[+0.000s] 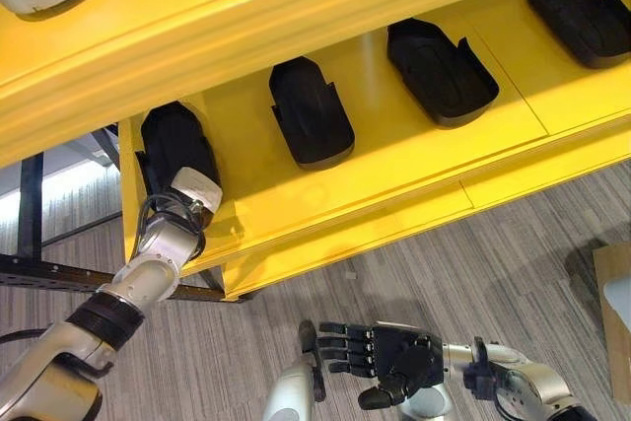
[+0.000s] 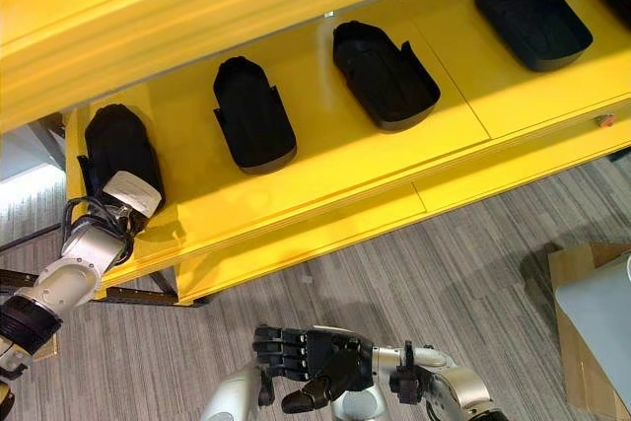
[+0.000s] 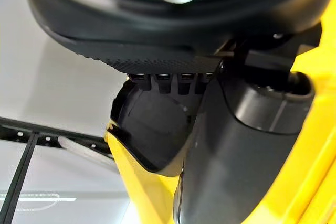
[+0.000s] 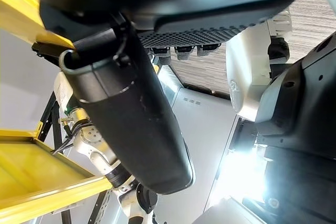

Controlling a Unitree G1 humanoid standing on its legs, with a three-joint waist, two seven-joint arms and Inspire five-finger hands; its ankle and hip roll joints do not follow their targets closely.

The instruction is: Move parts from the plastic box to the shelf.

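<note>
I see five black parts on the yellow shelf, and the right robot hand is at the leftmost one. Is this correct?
Not quite: the left robot hand is at the leftmost black part, as the left eye view shows. The right robot hand hangs low over the floor. Five black parts do lie on the yellow shelf.

The light is bright and even, and it seems to come from above. The yellow shelf shines a little along its front edge, without hard glare. The black parts stay very dark, and each one has a short, soft shadow on the shelf board. The left end of the shelf is more shaded. On the grey floor there is a soft dark patch beside the cardboard box. In the right wrist view a strong white glare burns out the lower area, and the thumb of the right hand carries a pale sheen. The thumb of the left hand has a weak highlight against the yellow shelf and a black part.
</note>
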